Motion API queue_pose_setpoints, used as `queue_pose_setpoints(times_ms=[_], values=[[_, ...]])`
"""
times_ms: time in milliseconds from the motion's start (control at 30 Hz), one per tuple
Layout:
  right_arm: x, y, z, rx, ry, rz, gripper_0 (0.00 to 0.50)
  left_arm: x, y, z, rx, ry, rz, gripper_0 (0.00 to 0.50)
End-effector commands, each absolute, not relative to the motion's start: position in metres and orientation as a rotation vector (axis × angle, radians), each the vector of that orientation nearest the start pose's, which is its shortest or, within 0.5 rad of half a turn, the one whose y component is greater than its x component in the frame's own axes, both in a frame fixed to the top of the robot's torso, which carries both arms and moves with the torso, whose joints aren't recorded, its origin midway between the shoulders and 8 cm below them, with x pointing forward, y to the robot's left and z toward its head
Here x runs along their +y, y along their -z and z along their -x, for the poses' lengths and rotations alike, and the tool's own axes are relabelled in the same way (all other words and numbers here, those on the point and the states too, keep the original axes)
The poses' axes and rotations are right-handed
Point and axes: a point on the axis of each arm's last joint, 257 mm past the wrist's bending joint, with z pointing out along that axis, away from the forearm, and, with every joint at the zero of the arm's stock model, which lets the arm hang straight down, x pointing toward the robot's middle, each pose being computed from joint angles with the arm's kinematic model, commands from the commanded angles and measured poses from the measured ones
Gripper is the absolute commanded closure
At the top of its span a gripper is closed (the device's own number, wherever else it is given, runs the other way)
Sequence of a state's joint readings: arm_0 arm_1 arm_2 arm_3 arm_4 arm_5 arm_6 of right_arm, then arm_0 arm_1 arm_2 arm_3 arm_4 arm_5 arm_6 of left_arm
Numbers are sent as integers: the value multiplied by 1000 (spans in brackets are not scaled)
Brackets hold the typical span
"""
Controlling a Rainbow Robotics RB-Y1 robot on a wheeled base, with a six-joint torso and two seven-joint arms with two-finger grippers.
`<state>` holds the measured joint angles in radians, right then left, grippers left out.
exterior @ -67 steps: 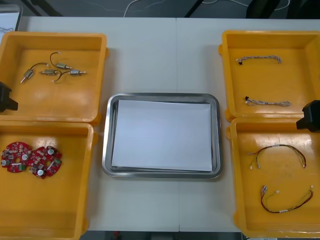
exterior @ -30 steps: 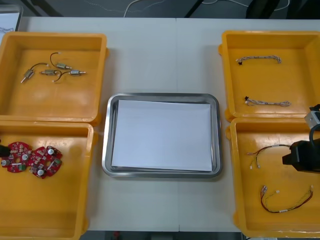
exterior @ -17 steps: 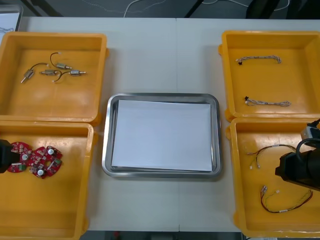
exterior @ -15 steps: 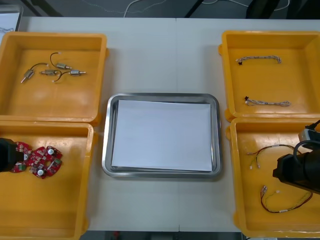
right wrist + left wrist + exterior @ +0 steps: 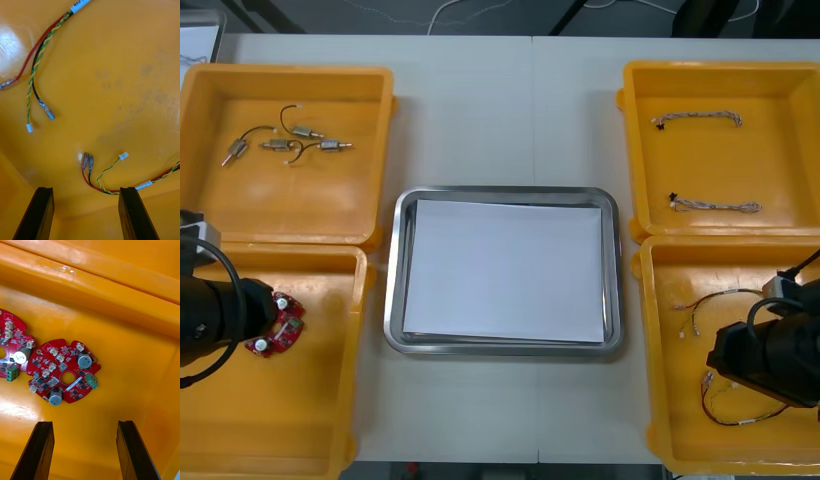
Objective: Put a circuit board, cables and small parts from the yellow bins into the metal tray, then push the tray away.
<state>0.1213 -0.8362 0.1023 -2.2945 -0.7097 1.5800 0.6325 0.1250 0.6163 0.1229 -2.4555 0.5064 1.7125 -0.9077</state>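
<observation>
Left jaws now over boards, right jaws over cables, light table

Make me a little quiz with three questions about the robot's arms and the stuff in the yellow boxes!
1. Pick one: what lies just beyond the open fingers of the left gripper?
A) round red circuit boards
B) screwdrivers
C) bottles
2. True or false: the metal tray already holds a circuit board.
3. Fill in the number: the right gripper, fingers open, hangs over the near right yellow bin, where ___ red and yellow cables lie.

Key: 1 A; 2 false; 3 two.
</observation>
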Motion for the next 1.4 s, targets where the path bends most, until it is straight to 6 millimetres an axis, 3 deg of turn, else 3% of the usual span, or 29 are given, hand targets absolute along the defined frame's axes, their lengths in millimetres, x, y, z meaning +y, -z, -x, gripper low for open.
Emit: queue_pose_setpoints(times_ms=[33, 367, 800, 1167, 1400], values=[[-286, 311, -292, 2782, -128, -580, 0, 316, 227, -360, 2471, 136, 584, 14], [-279, 328, -288, 2801, -166, -634, 0, 307, 237, -371, 2442, 223, 734, 12], [-286, 347, -290, 2799, -136, -651, 0, 310, 244, -376, 2412, 223, 837, 14], [-289, 361, -293, 2786, -134, -661, 0, 311, 266, -381, 2418, 201, 877, 14], [-290, 364, -295, 2783, -139, -664, 0, 302, 276, -383, 2421, 240, 908, 13]])
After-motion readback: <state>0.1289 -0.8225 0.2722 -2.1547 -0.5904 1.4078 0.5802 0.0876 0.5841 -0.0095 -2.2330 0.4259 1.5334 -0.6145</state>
